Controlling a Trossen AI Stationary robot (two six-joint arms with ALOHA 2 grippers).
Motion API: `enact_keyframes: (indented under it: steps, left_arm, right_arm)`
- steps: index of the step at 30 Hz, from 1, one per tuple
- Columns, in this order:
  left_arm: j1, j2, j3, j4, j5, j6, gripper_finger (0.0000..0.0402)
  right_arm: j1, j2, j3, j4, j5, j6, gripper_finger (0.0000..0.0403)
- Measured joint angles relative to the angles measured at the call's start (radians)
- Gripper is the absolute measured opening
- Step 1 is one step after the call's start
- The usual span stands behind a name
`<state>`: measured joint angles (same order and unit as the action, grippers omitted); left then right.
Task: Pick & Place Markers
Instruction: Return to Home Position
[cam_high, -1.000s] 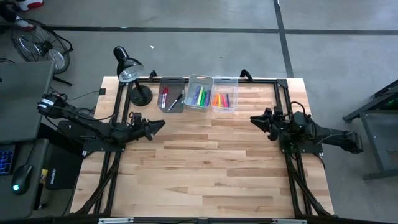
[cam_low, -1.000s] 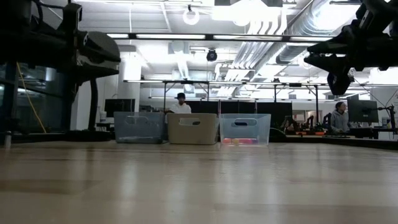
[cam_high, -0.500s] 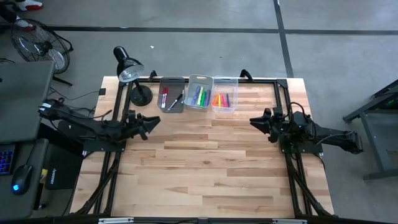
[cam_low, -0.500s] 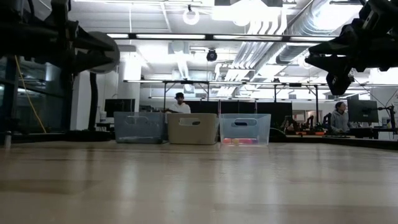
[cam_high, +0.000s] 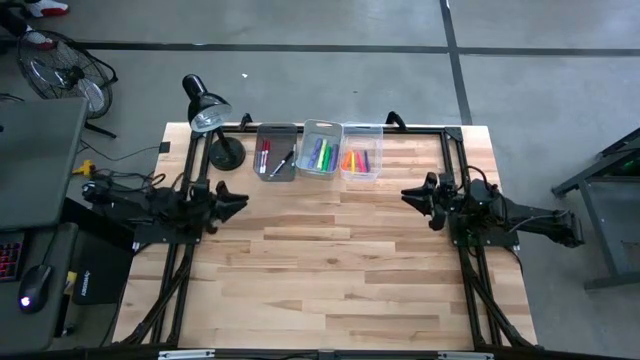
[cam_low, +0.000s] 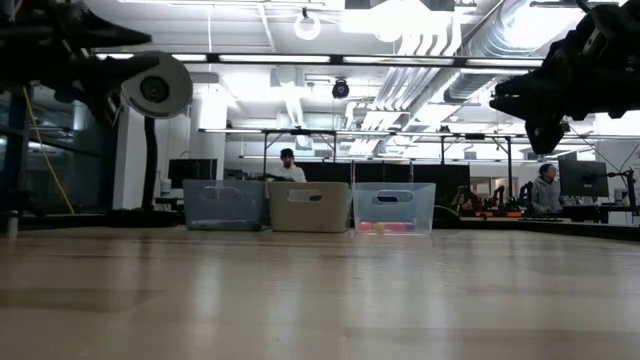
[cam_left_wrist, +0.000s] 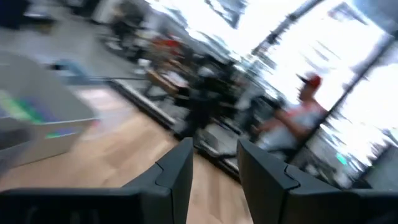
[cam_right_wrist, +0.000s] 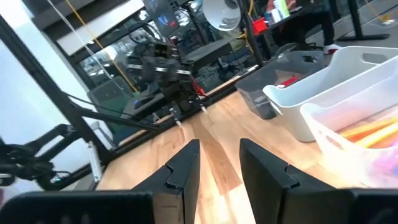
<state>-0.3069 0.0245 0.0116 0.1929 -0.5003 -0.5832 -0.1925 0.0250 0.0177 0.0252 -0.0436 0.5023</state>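
Observation:
The markers lie sorted in three small bins at the table's far edge. Red and dark ones (cam_high: 268, 157) are in the grey bin (cam_high: 277, 139). Green and purple ones (cam_high: 320, 155) are in the white bin (cam_high: 322, 126). Orange and yellow ones (cam_high: 354, 160) are in the clear bin (cam_high: 376, 152). My left gripper (cam_high: 241, 198) is drawn back at the table's left edge, open, with nothing between its fingers (cam_left_wrist: 214, 168). My right gripper (cam_high: 407, 195) is at the right edge, pointing level toward the table's middle, open and empty (cam_right_wrist: 219, 165).
A black desk lamp (cam_high: 208, 115) stands at the far left corner beside the grey bin. A black frame rail (cam_high: 420, 127) runs behind the bins. Bare wood (cam_high: 330, 260) lies between the arms. People (cam_low: 289, 168) stand in the room beyond the table.
My left gripper has drawn back toward the table's left edge, rising a little and rolling about its own line. Its fingers have stayed apart and empty. The markers and bins have not moved.

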Motion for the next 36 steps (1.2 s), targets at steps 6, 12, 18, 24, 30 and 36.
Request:
enact_keyframes:
  steps: [6,12,18,24,30,36]
  left_arm:
    - [0.0,-0.018,-0.001,-0.017,0.151,0.193,0.0123]
    - [0.0,-0.018,-0.001,-0.051,0.153,0.318,0.0119]
    - [0.003,-0.018,-0.001,-0.073,0.18,0.355,0.0088]
    - [0.125,-0.018,-0.001,-0.08,0.225,0.306,0.0056]
    - [0.228,-0.018,0.0,-0.15,0.266,0.158,0.0037]
    - [0.264,-0.014,0.021,-0.192,0.251,0.19,0.0035]
  right_arm:
    - [0.0,0.002,0.001,-0.014,0.01,-0.009,0.0103]
    - [0.0,0.001,0.001,-0.013,0.009,-0.012,0.0103]
    - [0.003,0.001,0.001,0.024,-0.032,0.002,0.0103]
    - [0.003,0.001,0.001,0.11,-0.063,-0.037,0.0103]
    - [0.003,0.001,0.001,0.102,-0.067,0.041,0.0103]
    - [0.003,0.001,0.001,0.099,-0.066,0.083,0.0103]
